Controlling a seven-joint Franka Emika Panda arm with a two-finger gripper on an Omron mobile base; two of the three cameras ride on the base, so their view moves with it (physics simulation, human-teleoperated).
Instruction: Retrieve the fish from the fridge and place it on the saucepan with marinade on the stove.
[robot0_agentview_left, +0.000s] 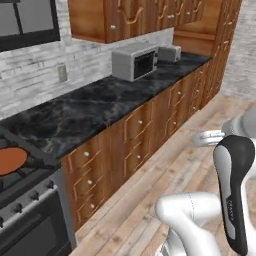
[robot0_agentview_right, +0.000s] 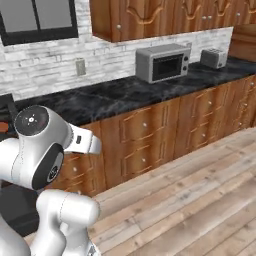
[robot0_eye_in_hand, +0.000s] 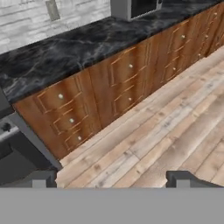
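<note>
We see the saucepan with marinade (robot0_agentview_left: 10, 160) at the far left of the left base view, its orange-brown inside showing, sitting on the black grates of the stove (robot0_agentview_left: 22, 187), whose silver front edge carries a row of knobs. The dark marbled countertop (robot0_agentview_left: 95, 112) runs from the stove along the brick wall, over wooden drawers (robot0_agentview_left: 132, 135). On it stand a grey microwave (robot0_agentview_left: 134, 61) and, just beyond it, a small toaster (robot0_agentview_left: 170, 53); we can read no writing on either. A wall socket (robot0_agentview_right: 80, 66) sits above the countertop, and a dark window (robot0_agentview_right: 39, 20) above that. In the hand view our fingers (robot0_eye_in_hand: 43, 178) are spread wide and grasp nothing, hanging over the plank floor (robot0_eye_in_hand: 166, 131) in front of the drawers.
</note>
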